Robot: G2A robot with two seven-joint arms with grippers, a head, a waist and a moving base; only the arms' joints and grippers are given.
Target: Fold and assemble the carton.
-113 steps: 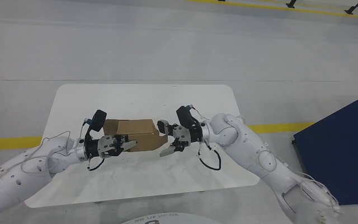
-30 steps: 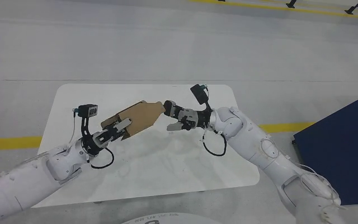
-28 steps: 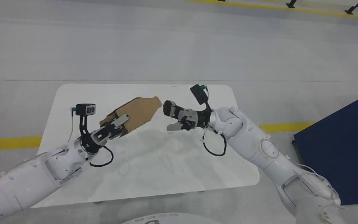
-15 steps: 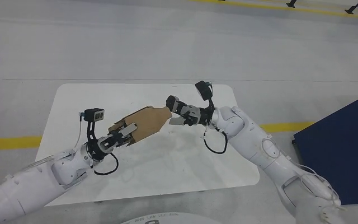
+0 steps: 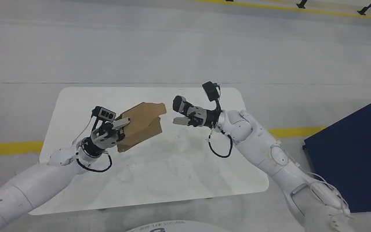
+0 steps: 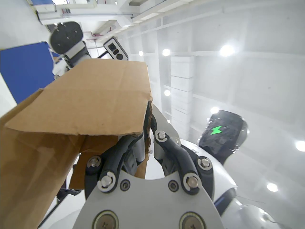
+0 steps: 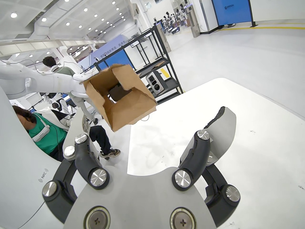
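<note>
The brown carton hangs tilted above the left half of the white table, its flaps loose. My left gripper is shut on one of its edges; in the left wrist view the fingers clamp the cardboard wall between them. My right gripper hovers open just right of the carton, a small gap apart. In the right wrist view the carton turns an open end toward the camera, beyond the spread fingertips.
The table's near and right parts are bare. A blue panel stands on the floor off the table's right side. A black shelf rack stands off the table's left side.
The carton has swung left and turned, away from the right gripper it touched half a second ago. The right gripper stays open near the same spot.
</note>
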